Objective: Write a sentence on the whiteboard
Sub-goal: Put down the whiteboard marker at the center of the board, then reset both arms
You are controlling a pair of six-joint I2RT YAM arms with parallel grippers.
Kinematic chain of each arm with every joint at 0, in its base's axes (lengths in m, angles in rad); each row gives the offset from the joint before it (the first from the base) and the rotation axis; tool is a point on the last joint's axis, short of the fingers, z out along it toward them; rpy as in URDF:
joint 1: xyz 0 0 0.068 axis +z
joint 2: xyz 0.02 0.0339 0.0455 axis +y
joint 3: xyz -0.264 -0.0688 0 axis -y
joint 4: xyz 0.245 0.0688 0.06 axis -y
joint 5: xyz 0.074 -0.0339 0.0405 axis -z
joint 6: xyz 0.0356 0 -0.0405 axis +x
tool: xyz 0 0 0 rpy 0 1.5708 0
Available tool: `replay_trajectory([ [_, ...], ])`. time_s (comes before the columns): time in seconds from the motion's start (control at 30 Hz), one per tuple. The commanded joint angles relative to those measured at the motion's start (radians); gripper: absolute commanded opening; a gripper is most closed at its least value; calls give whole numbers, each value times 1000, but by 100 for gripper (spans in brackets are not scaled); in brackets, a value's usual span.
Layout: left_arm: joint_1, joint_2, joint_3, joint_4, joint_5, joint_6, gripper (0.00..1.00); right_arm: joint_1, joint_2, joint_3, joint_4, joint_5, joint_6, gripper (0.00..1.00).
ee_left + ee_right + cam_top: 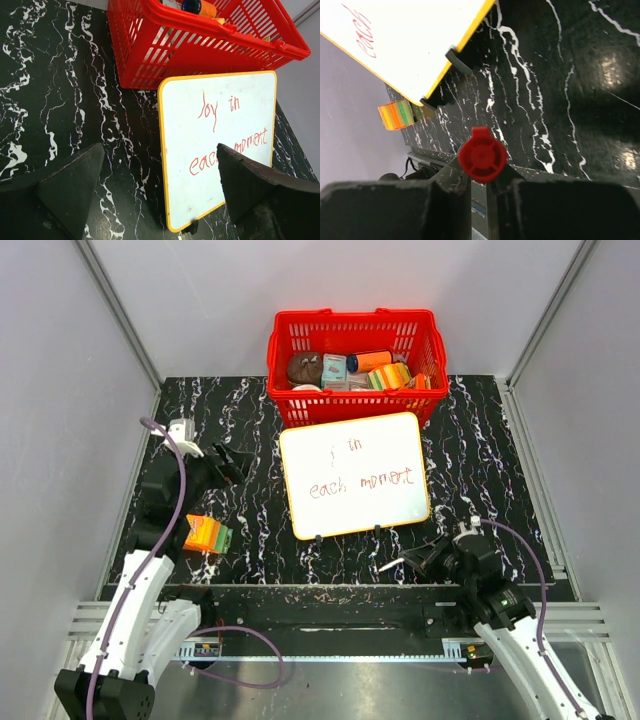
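In front of the red basket (300,405), the whiteboard (350,515) bears its sentence (206,107); right gripper (479,187) clamps the marker (482,155) for writing, left gripper (160,175) gapes empty.

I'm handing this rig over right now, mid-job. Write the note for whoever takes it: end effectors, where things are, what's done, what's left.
Left end effector: open, empty, over the table to the left of the whiteboard.
Right end effector: shut on the marker, off the board's near right corner, not touching it.
Whiteboard: mid-table, just in front of the red basket.
Done: the sentence, in red, two lines, reads "joy in each moment".
Left: probably only setting the marker down. "joy" looks faint from above, so check it first.
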Motion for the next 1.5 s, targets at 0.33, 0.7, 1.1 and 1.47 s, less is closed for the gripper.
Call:
replay_trajectory([
  [0.33, 0, -11, 83, -84, 7, -22, 99, -4, 49, 19, -52, 102, 32, 56],
  [0.7, 0, -5, 53, -35, 68, -48, 99, -4, 147, 124, 99, 141, -103, 98],
  [1.1, 0, 32, 69, -153, -89, -1, 99, -4, 449, 379, 215, 360, -473, 100],
  [1.47, 0, 41, -16, -225, -365, -56, 99, -4, 605, 448, 381, 599, -752, 100],
])
